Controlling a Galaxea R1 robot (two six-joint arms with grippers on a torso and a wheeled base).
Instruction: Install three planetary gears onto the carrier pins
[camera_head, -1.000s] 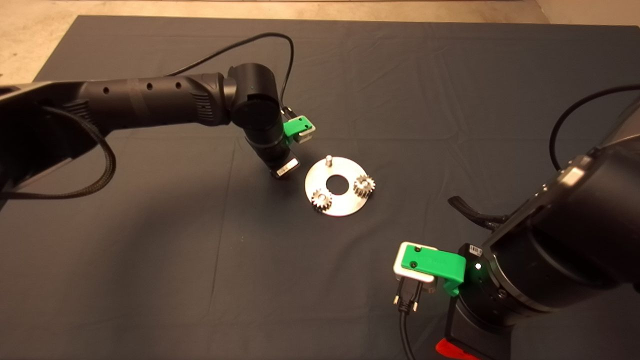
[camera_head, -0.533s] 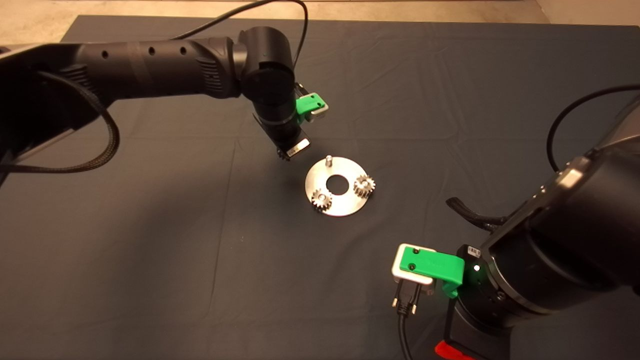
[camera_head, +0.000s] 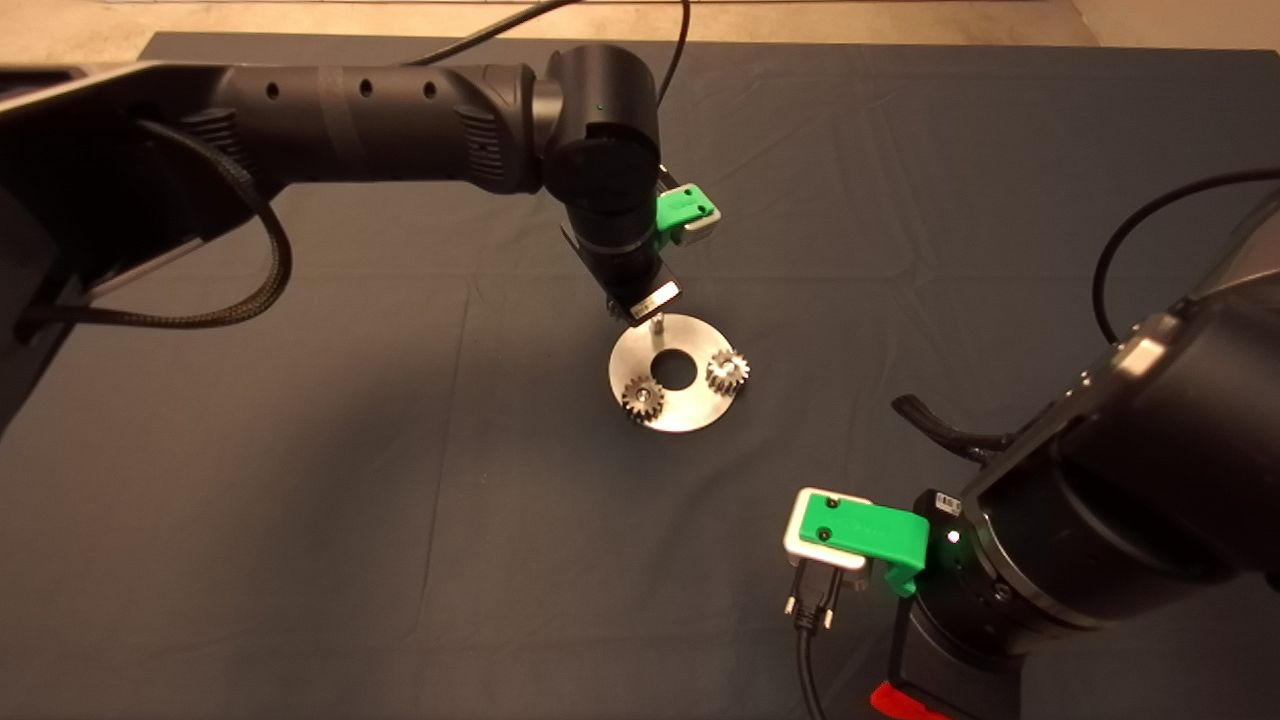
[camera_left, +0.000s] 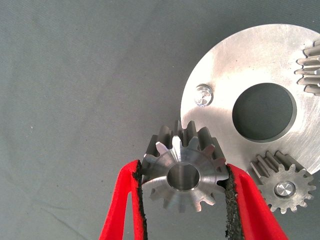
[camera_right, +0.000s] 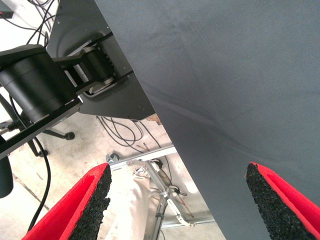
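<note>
A round silver carrier disc (camera_head: 690, 412) lies mid-mat; it also shows in the left wrist view (camera_left: 250, 65). Two planetary gears sit on its pins, one at the front left (camera_head: 643, 398) (camera_left: 283, 187) and one at the right (camera_head: 728, 371) (camera_left: 311, 67). The third pin (camera_head: 658, 322) (camera_left: 203, 95) stands bare at the disc's far edge. My left gripper (camera_head: 632, 312) (camera_left: 183, 182) is shut on the third gear (camera_left: 182, 172) and holds it above the mat, just beside the bare pin. My right gripper (camera_right: 180, 200) is open and empty, parked at the lower right (camera_head: 905, 695).
The dark mat (camera_head: 300, 500) covers the table, with its far edge along the top. The right wrist view looks past the mat's edge at cables, a metal frame and a black robot base (camera_right: 45, 90) on the floor.
My left arm has lifted and carried the gear rightward, from the mat left of the disc to just above the disc's far edge by the bare pin. The right arm has not moved.
</note>
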